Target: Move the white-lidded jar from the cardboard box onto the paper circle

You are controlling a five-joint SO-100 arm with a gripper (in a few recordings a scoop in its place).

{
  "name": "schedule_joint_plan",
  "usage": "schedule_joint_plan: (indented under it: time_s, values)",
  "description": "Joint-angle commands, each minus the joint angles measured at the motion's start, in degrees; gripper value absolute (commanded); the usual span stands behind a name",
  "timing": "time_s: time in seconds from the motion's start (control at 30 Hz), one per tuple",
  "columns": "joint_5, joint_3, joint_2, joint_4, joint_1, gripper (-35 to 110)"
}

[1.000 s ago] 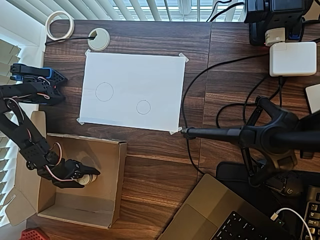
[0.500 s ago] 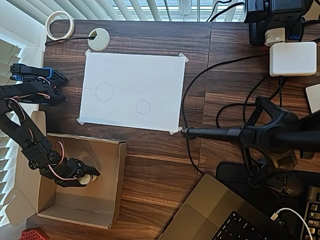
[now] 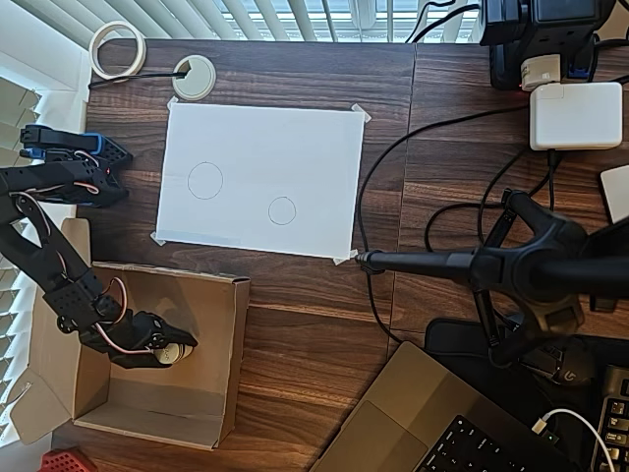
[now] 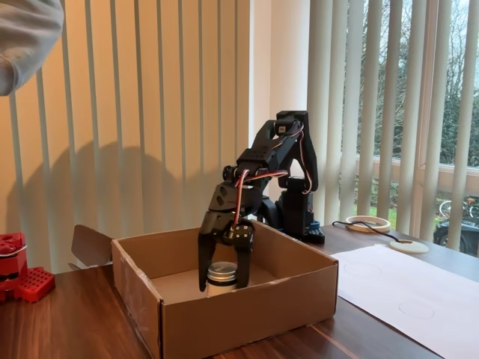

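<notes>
The white-lidded jar (image 4: 221,272) is straddled by the gripper (image 4: 221,280), grip contact unclear, inside the cardboard box (image 4: 247,310), ready for lifting.

white-lidded jar (image 3: 175,352): overhead, mostly hidden under gripper (image 3: 180,348) | fixed view: jar's base behind cardboard box (image 4: 247,310) front wall | lid lettering too small to read | laptop (image 3: 442,423) cut by bottom edge | grip contact unclear
</notes>
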Motion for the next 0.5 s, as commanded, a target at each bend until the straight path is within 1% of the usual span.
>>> schedule_joint_plan:
  time_s: [0.0,0.1,0.17,0.33,0.47]
  values:
    - [-1.76,-7.82,11.87,-1.49,-0.53,7]
    - [-2.46,-8.96,15.29,-1.41,-1.49,6]
    - [-1.93,-9.67,17.93,-0.44,-2.37,2]
    - [-1.49,-12.04,24.7,5.01,-5.8,2]
    - [0.7,-12.39,31.03,10.46,-11.07,2]
